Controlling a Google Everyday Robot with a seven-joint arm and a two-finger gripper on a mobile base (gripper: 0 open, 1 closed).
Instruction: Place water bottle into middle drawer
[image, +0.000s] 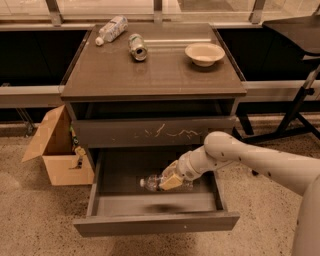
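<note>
The water bottle (152, 182), clear with a white cap pointing left, lies on its side inside the open middle drawer (155, 224). That drawer is pulled out below the scratched drawer front (155, 132). My gripper (171, 180) reaches into the drawer from the right. Its tan fingers are closed around the bottle's body near the middle. A shadow falls on the drawer floor just in front of the bottle, so it seems to hang slightly above the floor.
On the cabinet top lie a shorter bottle (111, 29), a metal can (137, 46) and a beige bowl (204, 53). An open cardboard box (55, 150) stands on the floor at the left. A black stand's legs (295, 117) are at the right.
</note>
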